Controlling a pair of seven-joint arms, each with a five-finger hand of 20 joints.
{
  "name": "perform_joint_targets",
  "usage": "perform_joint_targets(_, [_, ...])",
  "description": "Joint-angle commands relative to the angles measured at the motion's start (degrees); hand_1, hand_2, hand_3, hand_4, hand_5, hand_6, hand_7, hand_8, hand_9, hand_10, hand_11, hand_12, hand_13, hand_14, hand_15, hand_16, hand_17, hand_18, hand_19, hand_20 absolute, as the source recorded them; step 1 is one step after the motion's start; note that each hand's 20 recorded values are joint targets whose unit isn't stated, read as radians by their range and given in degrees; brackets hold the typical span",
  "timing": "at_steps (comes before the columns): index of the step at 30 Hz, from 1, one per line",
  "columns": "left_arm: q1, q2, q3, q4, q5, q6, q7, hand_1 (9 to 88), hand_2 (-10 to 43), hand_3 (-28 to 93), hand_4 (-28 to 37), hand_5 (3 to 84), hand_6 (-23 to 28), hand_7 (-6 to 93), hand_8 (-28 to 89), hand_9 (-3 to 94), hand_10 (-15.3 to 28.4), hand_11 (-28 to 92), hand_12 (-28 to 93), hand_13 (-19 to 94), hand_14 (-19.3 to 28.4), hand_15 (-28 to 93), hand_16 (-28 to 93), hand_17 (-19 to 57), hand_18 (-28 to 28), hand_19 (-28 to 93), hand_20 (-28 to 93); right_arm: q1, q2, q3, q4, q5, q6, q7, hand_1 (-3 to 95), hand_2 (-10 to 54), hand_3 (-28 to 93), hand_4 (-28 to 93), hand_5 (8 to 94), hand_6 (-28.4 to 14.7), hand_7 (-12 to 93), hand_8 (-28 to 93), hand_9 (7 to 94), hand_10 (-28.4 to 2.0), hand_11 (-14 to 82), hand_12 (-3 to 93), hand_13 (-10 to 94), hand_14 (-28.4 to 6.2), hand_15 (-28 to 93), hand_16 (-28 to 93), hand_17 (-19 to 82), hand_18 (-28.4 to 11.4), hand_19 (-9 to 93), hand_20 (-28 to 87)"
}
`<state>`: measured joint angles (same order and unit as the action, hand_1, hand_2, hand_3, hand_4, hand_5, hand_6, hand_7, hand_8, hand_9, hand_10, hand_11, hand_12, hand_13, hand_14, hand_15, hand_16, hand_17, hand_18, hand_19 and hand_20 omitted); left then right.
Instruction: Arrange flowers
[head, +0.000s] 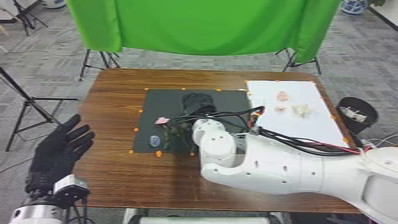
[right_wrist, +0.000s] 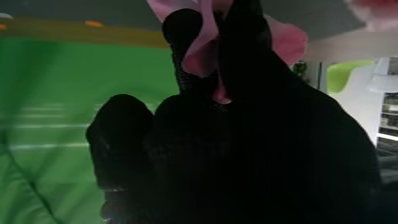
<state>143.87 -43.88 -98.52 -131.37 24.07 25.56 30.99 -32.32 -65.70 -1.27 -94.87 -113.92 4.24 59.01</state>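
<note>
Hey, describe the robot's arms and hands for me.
The right arm is white and rounded, with small dark dots and black and red cables. The left hand and right hand wear black fabric gloves. A small white box sits by the left wrist.

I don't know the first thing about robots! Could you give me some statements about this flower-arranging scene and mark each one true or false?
1. The cloth behind the table is red. False: the cloth is green.
2. The robot's right hand is over the dark mat. True.
3. The robot's left hand is gripping a flower. False: the left hand holds nothing.
4. Pink petals show between and beside the right hand's fingers. True.
5. The white sheet is to the left of the dark mat. False: the white sheet is to its right.
</note>
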Motion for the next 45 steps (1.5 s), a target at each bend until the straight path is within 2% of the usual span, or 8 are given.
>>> perform_joint_targets(1, [0.1,-1.04,0.16,0.00,0.87,-0.70,-0.92,30.3,7.2,66,-20.7,39.1,10.4,9.8,-8,32.1,18.9,29,11,18,23.8,49,-11,-9.4,20.7,44,8,1.6,-1.1,1.5,-1.4,-0.2,1.0,-1.0,62.6,-9.5,74,-28,77.6,-3.8,27,12,90.9,-9.1,13.8,35.4,87,-2.6,73,17,65,-12.8,93,40])
perform_joint_targets(10, [-2.1,-1.36,0.94,0.57,1.77,-1.31,-2.34,30.3,7.1,66,-20.8,39.1,10.4,9.7,-8,32.0,18.9,29,11,18,23.8,49,-11,-9.4,20.7,44,8,-0.4,-3.0,2.7,-1.1,1.0,-0.3,-2.7,62.4,-9.5,74,-27,77.8,-3.8,26,12,90.9,-9.0,13.5,35.5,86,-2.5,73,17,65,-12.8,93,40])
perform_joint_targets(23, [-3.3,-2.61,0.69,1.11,3.31,-2.74,-4.87,30.3,7.1,66,-20.9,39.1,10.4,9.7,-8,32.1,18.9,29,11,18,23.9,49,-11,-9.4,20.6,44,8,-4.5,-4.2,5.7,-1.3,2.6,-4.5,-2.7,56.7,-9.5,71,-25,73.6,-4.0,25,10,88.6,-10.1,12.4,34.5,85,-3.5,73,17,64,-13.6,93,39])
perform_joint_targets(32, [-3.4,-3.09,0.53,1.24,3.81,-3.15,-5.95,30.3,7.2,66,-20.8,39.1,10.4,9.8,-8,32.1,18.9,29,11,18,23.9,49,-11,-9.4,20.6,44,8,-4.8,-4.4,6.6,-2.0,3.3,-7.2,-2.4,48.2,-9.5,70,-23,67.6,-5.6,23,7,80.4,-14.1,26.1,22.9,82,-4.4,74,16,62,-14.1,93,38])
perform_joint_targets(37, [-2.7,-2.73,0.52,1.06,3.56,-2.75,-5.35,30.3,7.2,66,-20.7,39.1,10.4,9.9,-8,32.1,18.9,29,11,18,23.8,49,-11,-9.4,20.7,44,8,-4.0,-3.8,6.0,-2.5,3.1,-7.0,-2.1,43.9,-9.5,73,-22,64.6,-5.7,23,-9,75.8,-16.4,30.2,18.0,81,-5.4,75,16,61,-14.5,93,38])
perform_joint_targets(38, [-3.0,-3.26,0.28,1.09,4.20,-3.05,-6.39,30.4,7.2,66,-20.7,39.1,10.4,9.9,-8,32.1,18.9,29,11,18,23.8,49,-11,-9.4,20.6,44,8,-4.0,-3.7,6.3,-2.7,3.2,-7.3,-2.1,43.7,-9.5,73,-22,64.2,-5.9,23,-10,75.2,-16.6,30.4,18.1,80,-5.4,75,16,61,-14.6,93,38])
perform_joint_targets(39, [-2.9,-2.99,0.34,1.09,3.95,-2.92,-6.01,30.4,7.2,66,-20.7,39.1,10.4,9.9,-8,32.1,18.9,29,11,18,23.8,49,-11,-9.4,20.7,44,8,-3.3,-3.7,5.6,-2.6,3.0,-6.3,-2.1,43.5,-9.5,73,-22,63.8,-6.0,23,-10,74.8,-16.7,30.8,18.3,80,-5.5,75,16,61,-14.6,93,38])
perform_joint_targets(45, [-3.6,-3.24,0.60,1.23,4.54,-3.59,-6.61,30.4,7.1,66,-20.6,39.1,10.4,9.9,-8,32.1,18.9,29,11,18,23.9,49,-11,-9.4,20.6,44,8,-1.7,-3.4,3.9,-1.7,1.7,-4.8,-1.7,52.5,-9.5,72,-25,65.3,-6.3,24,7,77.4,-13.9,22.4,28.0,80,-5.0,76,15,61,-14.2,93,37])
